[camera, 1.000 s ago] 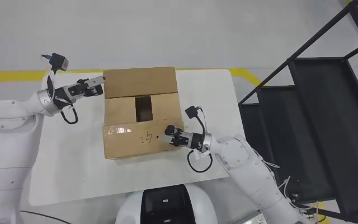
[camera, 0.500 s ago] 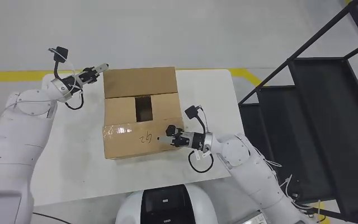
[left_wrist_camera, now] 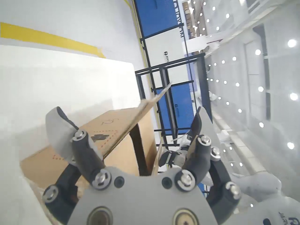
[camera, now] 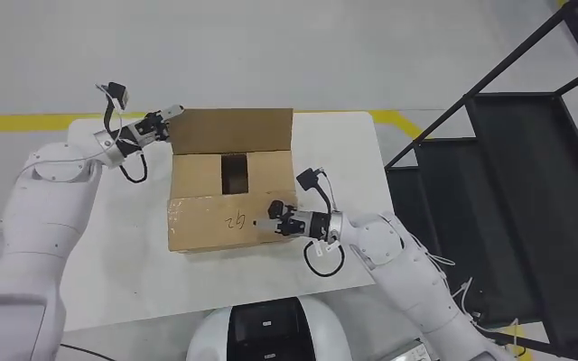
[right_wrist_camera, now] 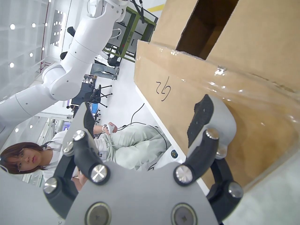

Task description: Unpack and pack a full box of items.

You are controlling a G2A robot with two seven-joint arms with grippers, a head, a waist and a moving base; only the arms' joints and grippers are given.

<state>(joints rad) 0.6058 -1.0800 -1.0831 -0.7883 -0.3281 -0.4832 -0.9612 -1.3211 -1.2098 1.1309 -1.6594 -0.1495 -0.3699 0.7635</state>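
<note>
Cardboard edge runs between the wide-spread fingers of the left gripper (left_wrist_camera: 127, 118), set at the corner of the box's raised far flap (camera: 232, 131). The right gripper (right_wrist_camera: 145, 106) is also spread open, with one finger (right_wrist_camera: 204, 115) over the taped near flap (camera: 212, 224). The box (camera: 200, 179) sits mid-table on the white table (camera: 117, 271), with a dark gap (camera: 233, 173) in its top.
</note>
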